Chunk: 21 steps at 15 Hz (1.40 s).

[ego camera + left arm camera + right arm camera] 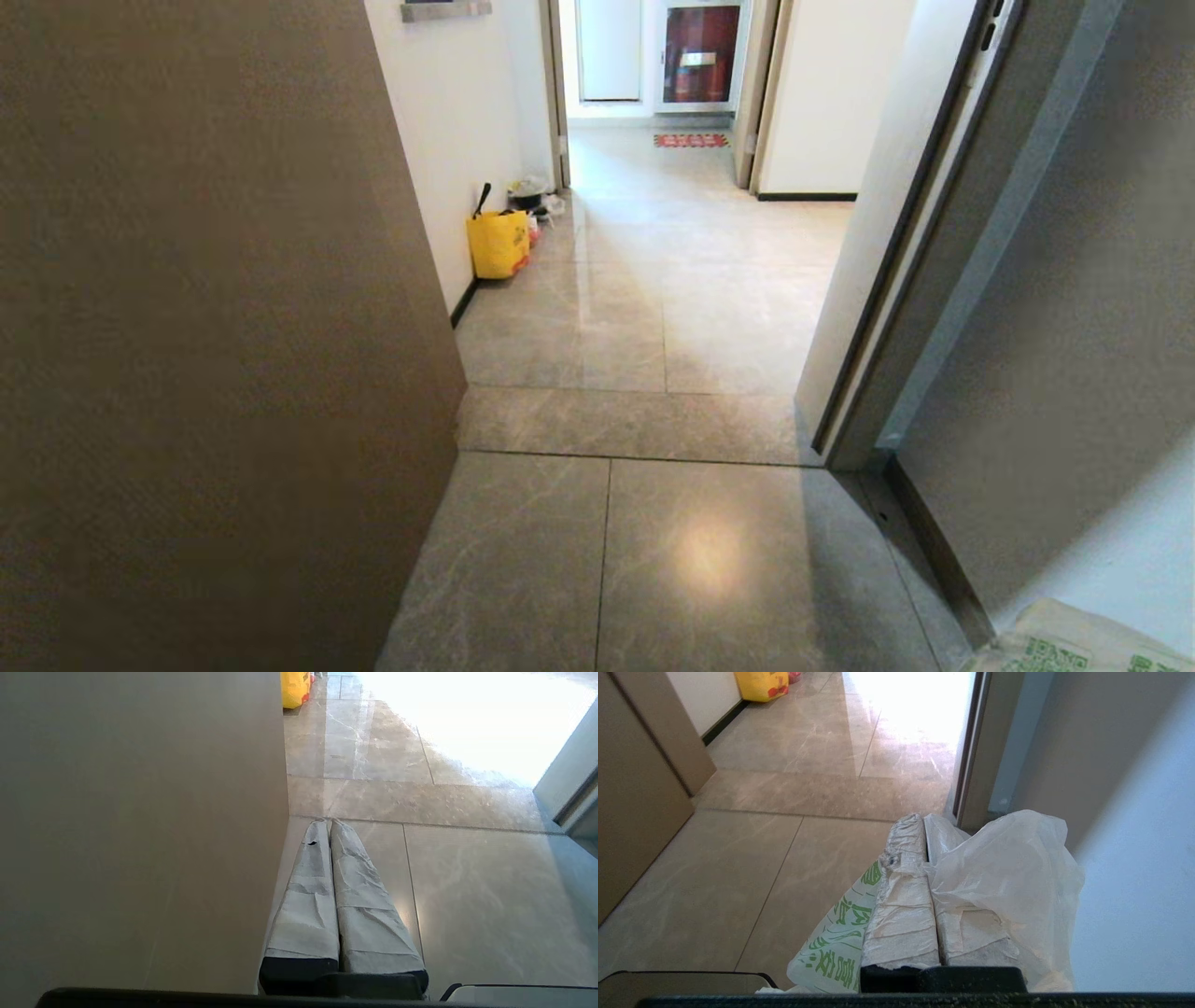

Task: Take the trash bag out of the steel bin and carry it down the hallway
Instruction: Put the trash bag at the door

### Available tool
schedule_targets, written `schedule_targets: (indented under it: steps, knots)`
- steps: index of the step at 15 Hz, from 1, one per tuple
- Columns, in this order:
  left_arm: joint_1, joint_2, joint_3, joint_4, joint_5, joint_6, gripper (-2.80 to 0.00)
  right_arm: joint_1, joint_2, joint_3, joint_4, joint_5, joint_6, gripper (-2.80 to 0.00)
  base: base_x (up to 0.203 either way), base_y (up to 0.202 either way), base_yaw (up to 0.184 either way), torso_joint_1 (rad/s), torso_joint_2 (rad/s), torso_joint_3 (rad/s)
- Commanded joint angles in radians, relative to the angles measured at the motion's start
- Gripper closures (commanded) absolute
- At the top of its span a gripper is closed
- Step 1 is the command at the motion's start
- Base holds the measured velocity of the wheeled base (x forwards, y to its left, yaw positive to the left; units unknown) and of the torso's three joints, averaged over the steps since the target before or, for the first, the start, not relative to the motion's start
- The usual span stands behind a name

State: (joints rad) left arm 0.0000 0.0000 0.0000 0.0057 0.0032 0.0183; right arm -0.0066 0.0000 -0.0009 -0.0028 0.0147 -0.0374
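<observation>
Right wrist view: right hand (924,821) pinches trash bag (1008,872) above hallway (822,793).

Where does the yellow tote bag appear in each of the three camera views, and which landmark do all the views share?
Head view: the yellow tote bag stands on the floor against the white wall, left of centre, far down the hallway.
Left wrist view: only its lower part shows at the top edge, beyond the brown panel.
Right wrist view: it sits in the top left corner, by the black baseboard.
Shared landmark: the darker threshold strip across the tiled floor.
</observation>
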Motion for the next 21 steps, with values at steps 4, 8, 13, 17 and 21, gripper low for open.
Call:
schedule_targets:
  steps: [4, 8, 13, 17, 21]
  knots:
    - [0.000, 0.000, 0.000, 0.000, 0.000, 0.000, 0.00, 0.000, 0.000, 0.000, 0.000, 0.001, -0.001, 0.00, 0.197, 0.000, -0.001, 0.001, 0.00, 0.002]
    - [0.000, 0.000, 0.000, 0.000, 0.000, 0.002, 0.00, 0.000, 0.000, 0.001, 0.000, 0.001, -0.001, 0.00, 0.195, 0.000, 0.001, 0.003, 0.00, 0.002]
    - [0.000, 0.000, 0.000, 0.000, 0.000, 0.000, 0.00, -0.001, 0.000, 0.000, 0.000, 0.001, -0.001, 0.00, 0.194, 0.000, 0.001, 0.001, 0.00, 0.003]
    - [0.000, 0.000, 0.000, 0.000, 0.000, 0.008, 0.00, -0.001, 0.000, 0.001, 0.000, 0.001, -0.001, 0.00, 0.191, 0.000, 0.000, -0.001, 0.00, 0.003]
    - [0.000, 0.000, 0.000, 0.002, 0.000, 0.010, 0.00, 0.000, 0.000, 0.001, 0.000, 0.001, -0.001, 0.00, 0.194, 0.000, 0.001, 0.003, 0.00, 0.003]
